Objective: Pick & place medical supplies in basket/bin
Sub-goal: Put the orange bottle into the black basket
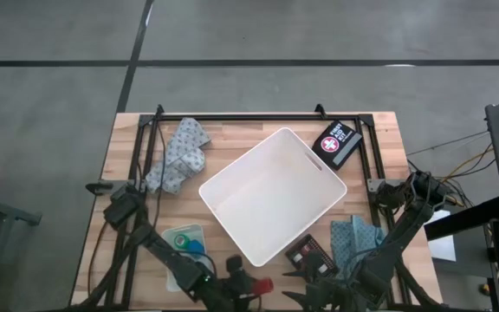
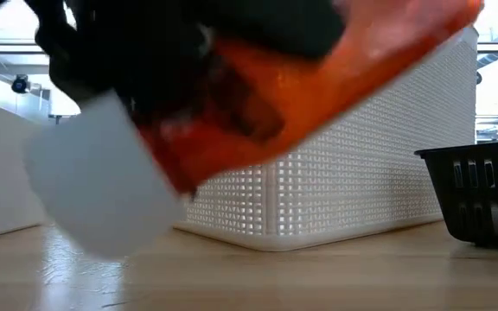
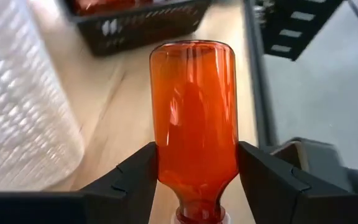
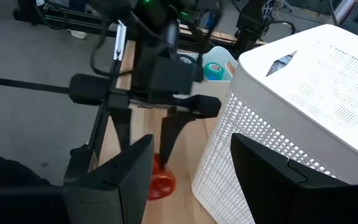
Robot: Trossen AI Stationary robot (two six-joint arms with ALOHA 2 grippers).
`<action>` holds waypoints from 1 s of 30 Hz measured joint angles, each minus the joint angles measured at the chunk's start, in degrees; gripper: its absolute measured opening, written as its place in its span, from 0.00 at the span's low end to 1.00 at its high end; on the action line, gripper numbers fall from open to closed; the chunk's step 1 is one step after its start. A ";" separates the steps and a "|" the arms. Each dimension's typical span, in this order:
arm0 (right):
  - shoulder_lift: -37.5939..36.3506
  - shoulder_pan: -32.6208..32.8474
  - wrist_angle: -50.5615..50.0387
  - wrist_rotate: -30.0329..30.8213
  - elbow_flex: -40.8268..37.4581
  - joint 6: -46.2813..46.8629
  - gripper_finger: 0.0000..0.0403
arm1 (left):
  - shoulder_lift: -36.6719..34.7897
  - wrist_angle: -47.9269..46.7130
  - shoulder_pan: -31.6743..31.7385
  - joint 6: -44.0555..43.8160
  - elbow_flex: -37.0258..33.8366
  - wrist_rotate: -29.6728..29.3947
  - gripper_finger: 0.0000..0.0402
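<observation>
Presently the left pincer (image 3: 194,177) is pinching an orange pill bottle (image 3: 194,118) at the worktop's (image 1: 232,130) six o'clock edge. From it, the white perforated bin (image 1: 271,195), empty and skewed, lies toward one o'clock, its long axis running eight to two. Right pincer (image 4: 188,168), spread and empty, waits alongside.

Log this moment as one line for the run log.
left gripper: shut on orange bottle, near table's front edge | right gripper: open, empty | white bin: empty
</observation>
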 joint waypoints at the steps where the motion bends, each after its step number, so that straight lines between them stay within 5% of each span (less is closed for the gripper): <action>1: 0.00 0.01 0.03 0.00 0.00 0.00 0.52 | 0.02 -0.92 0.22 -1.33 -0.07 0.45 0.51; 20: 0.00 0.02 0.01 0.00 0.00 0.00 0.52 | 3.08 -1.28 0.88 -4.28 -0.05 2.71 0.52; 30: 0.00 0.01 0.01 0.00 0.00 0.00 0.52 | 3.08 -1.63 0.91 -4.99 -0.16 3.10 0.68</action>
